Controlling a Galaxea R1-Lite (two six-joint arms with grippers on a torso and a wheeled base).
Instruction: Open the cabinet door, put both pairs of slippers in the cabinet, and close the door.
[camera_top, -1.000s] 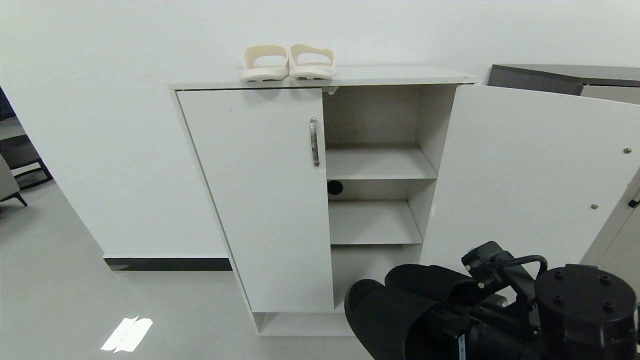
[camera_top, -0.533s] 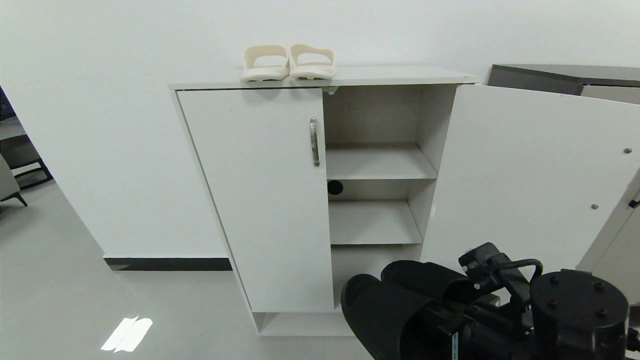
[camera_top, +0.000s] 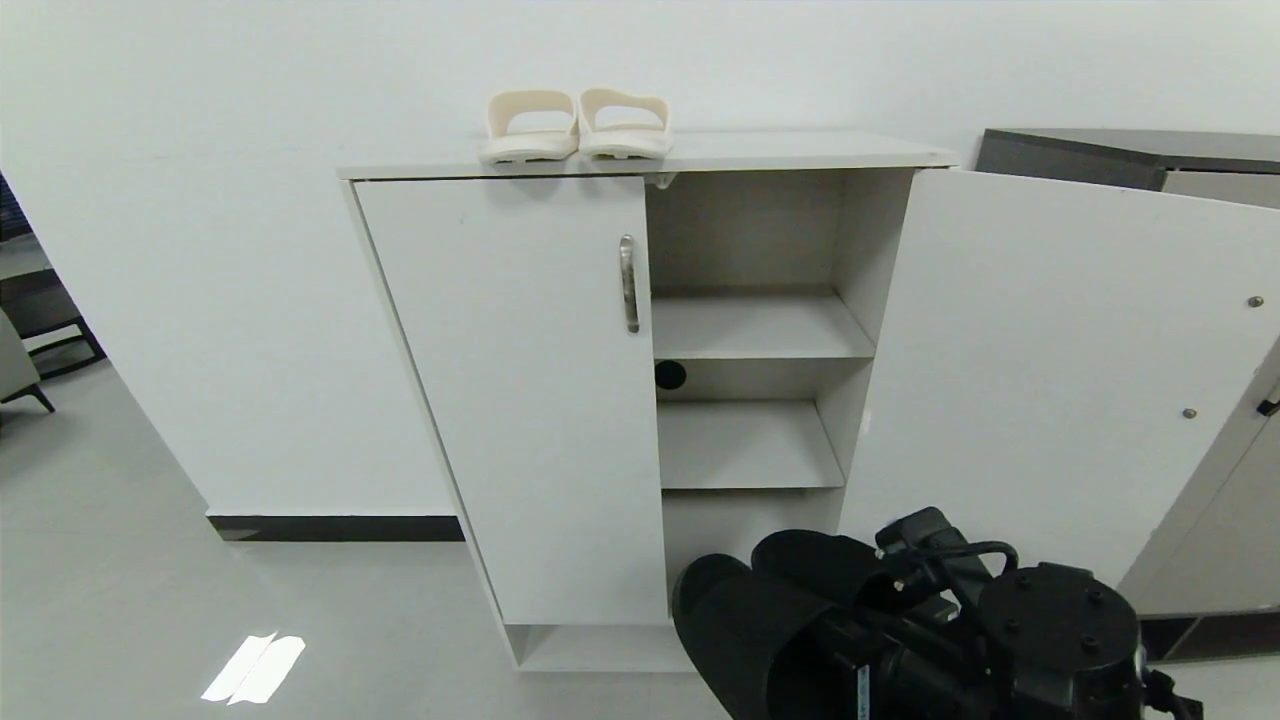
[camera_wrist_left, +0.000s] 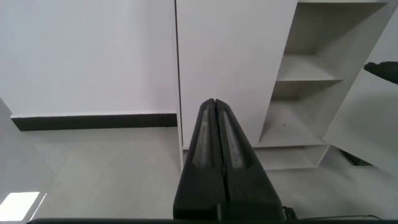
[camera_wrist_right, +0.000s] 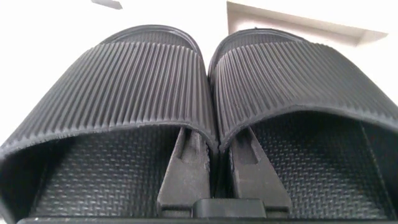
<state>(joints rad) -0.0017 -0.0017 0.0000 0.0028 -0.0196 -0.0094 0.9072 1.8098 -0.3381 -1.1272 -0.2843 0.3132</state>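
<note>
Gripping the pair of black ribbed rubber slippers (camera_top: 790, 600) by their touching inner sides, one finger inside each, the right jaws hold them low before the white wooden cabinet (camera_top: 500, 400). Its right door (camera_top: 1050, 350) stands open and the left door is shut. The pair of cream slippers (camera_top: 575, 125) sits on the cabinet top. The left jaws are closed on nothing.

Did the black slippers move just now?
Yes. The black slippers slid a little to the left, toward the closed cabinet door, which stayed put.
</note>
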